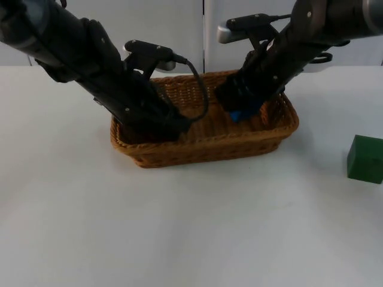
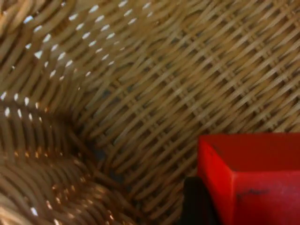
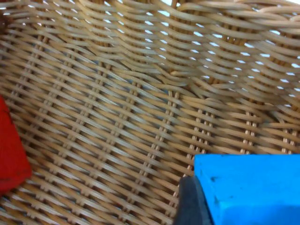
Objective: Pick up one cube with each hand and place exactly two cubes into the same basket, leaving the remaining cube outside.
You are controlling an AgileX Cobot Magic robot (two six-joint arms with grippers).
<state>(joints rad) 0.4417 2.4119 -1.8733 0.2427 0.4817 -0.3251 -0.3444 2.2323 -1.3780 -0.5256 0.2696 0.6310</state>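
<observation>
A wicker basket stands at the table's middle, and both arms reach down into it. My left gripper is low in the basket's left half, shut on a red cube; one black fingertip presses against the cube's side, just over the woven floor. In the basket's right half my right gripper is shut on a blue cube, which the right wrist view shows as a blue cube with a fingertip against it. The red cube lies nearby on the weave. A green cube sits on the table, outside.
The green cube stands near the table's right edge, well apart from the basket. White table top spreads in front of the basket. The grey partition wall closes the back.
</observation>
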